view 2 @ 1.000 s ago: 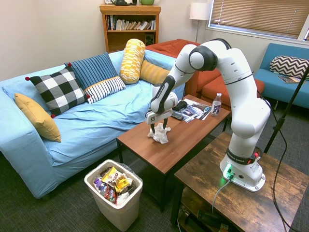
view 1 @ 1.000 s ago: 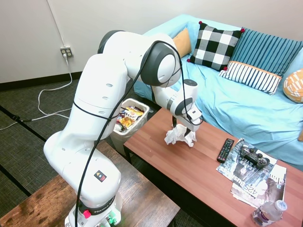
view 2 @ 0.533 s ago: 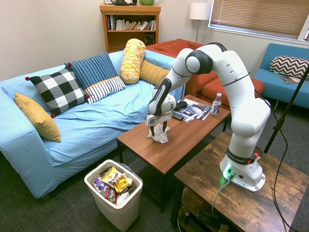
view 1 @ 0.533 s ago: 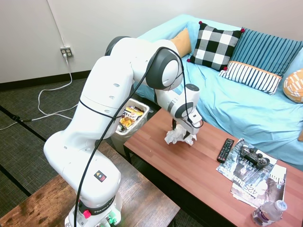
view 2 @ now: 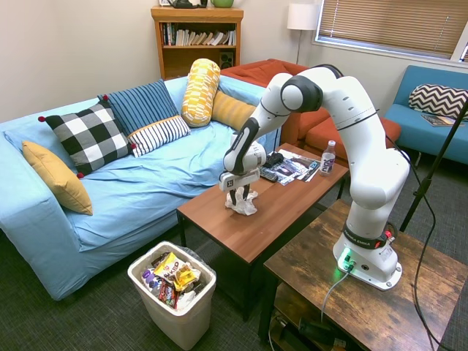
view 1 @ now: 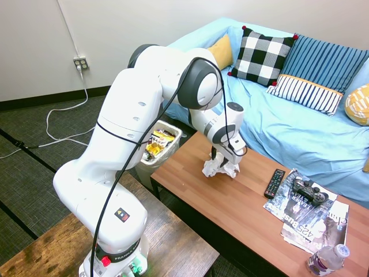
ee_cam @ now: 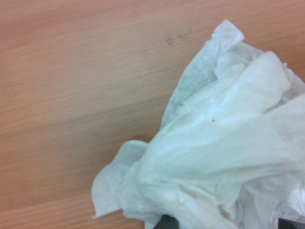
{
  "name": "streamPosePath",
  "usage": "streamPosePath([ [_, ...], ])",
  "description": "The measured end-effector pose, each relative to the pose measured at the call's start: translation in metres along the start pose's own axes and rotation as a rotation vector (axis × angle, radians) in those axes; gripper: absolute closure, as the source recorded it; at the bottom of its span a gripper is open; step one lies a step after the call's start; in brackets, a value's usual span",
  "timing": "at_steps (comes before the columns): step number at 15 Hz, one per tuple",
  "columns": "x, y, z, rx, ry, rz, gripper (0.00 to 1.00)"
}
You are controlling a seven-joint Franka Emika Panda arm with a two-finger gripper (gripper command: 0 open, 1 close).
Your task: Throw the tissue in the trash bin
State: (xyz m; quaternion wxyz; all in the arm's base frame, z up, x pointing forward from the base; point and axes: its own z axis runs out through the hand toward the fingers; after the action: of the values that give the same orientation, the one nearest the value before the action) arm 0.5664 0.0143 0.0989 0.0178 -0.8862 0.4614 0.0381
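The tissue (view 1: 219, 169) (view 2: 243, 207) is a white crumpled wad lying on the reddish-brown coffee table (view 1: 230, 210) (view 2: 274, 219), near its sofa-side edge. My gripper (view 1: 221, 162) (view 2: 240, 199) is pressed down onto the wad from above, open, with a finger on either side of it. The wrist view shows the tissue (ee_cam: 224, 157) filling much of the picture, resting on the wood. The trash bin (view 1: 170, 129) (view 2: 179, 314) stands on the carpet just off the table's end, pale plastic and full of colourful wrappers.
On the table's far half lie a black remote (view 1: 274, 183), a game controller (view 1: 308, 190) on magazines (view 1: 314, 225), and a water bottle (view 1: 327, 259). A blue sofa (view 2: 110, 197) with cushions runs along the table. A darker wooden table (view 2: 365, 292) bears the arm.
The gripper has dropped lower onto the tissue, which now looks squashed flatter against the table. The wad has stayed in place on the wood.
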Motion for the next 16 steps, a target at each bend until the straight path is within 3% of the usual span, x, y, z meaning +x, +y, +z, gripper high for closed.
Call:
streamPosePath([
  [10, 0.005, 0.002, -0.012, 0.018, -0.043, 0.005, 1.0],
  [14, 0.01, 0.004, -0.033, 0.04, -0.049, -0.013, 1.0],
  [16, 0.002, 0.0, -0.064, 0.074, -0.034, -0.04, 1.0],
])
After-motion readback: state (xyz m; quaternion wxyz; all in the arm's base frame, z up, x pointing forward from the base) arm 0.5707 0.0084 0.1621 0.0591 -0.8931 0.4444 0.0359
